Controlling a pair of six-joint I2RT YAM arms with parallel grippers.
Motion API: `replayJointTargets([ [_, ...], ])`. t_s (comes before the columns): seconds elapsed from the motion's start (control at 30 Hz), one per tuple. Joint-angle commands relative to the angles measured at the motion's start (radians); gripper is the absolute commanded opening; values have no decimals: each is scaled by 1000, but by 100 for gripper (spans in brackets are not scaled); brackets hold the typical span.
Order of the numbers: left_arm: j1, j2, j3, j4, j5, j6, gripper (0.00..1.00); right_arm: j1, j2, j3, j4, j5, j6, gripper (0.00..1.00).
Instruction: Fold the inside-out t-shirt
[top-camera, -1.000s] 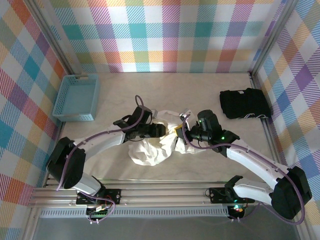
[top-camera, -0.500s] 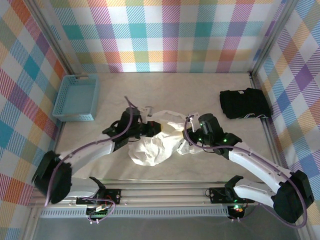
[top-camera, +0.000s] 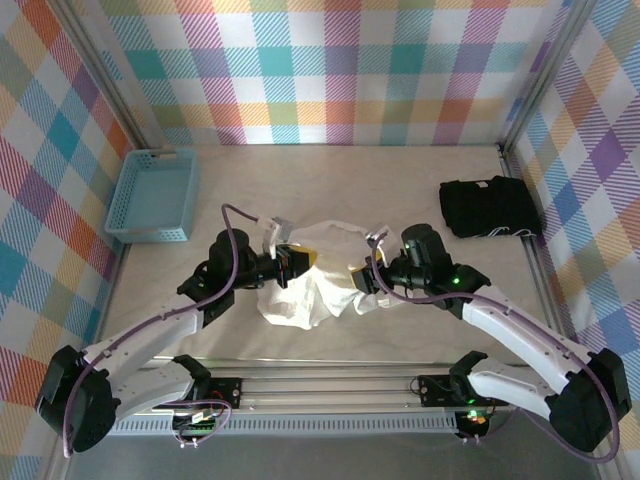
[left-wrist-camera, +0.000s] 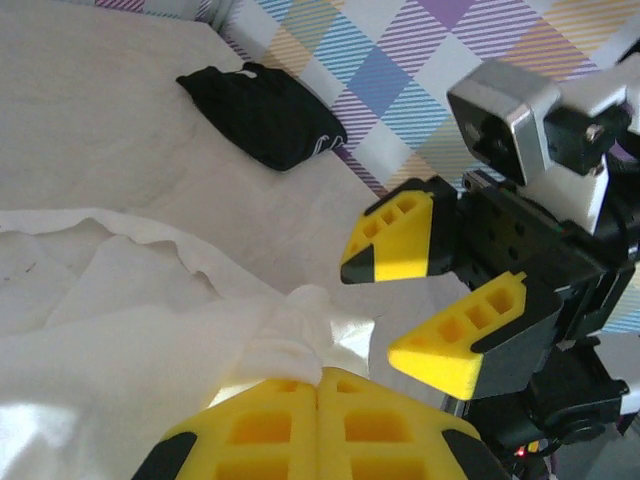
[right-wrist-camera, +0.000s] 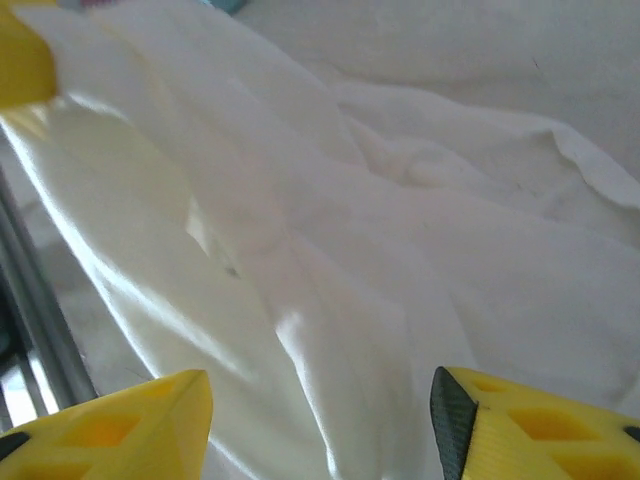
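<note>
The inside-out t-shirt (top-camera: 310, 292) is a crumpled white heap at the table's middle, between my two grippers. My left gripper (top-camera: 297, 263) is at the heap's upper left edge, shut on a bunched fold of the t-shirt (left-wrist-camera: 285, 345), which sticks out past the closed fingertips of the left gripper (left-wrist-camera: 320, 385). My right gripper (top-camera: 368, 282) is at the heap's right edge. In the left wrist view the right gripper (left-wrist-camera: 425, 295) faces mine with its jaws apart. The right gripper (right-wrist-camera: 320, 410) stands open over the t-shirt (right-wrist-camera: 330, 260), with smooth cloth lying between its fingers (right-wrist-camera: 530, 425).
A folded black garment (top-camera: 490, 208) lies at the back right, also seen as the black garment (left-wrist-camera: 265, 115) in the left wrist view. A blue basket (top-camera: 153, 196) sits at the back left. Plaid walls (top-camera: 330, 70) enclose the table; a metal rail (top-camera: 330, 385) runs along the near edge.
My left gripper has closed on the shirt fold and risen. The right gripper has shifted slightly right.
</note>
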Motion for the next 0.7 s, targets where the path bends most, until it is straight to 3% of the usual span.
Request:
replayJointTargets([
  [0.0, 8, -42, -11, 29, 37, 78, 0, 1, 62, 70, 44, -111, -31, 62],
  [0.4, 8, -64, -16, -10, 27, 104, 0, 1, 320, 184, 89, -228, -20, 58],
  [0.47, 8, -69, -17, -16, 3, 101, 0, 1, 344, 188, 89, -241, -13, 47],
  [0.57, 8, -84, -21, -53, -109, 98, 0, -5, 336, 200, 75, -258, 6, 18],
  [0.67, 8, -83, -23, -117, -270, 103, 0, -46, 282, 190, 137, -397, 83, 5],
])
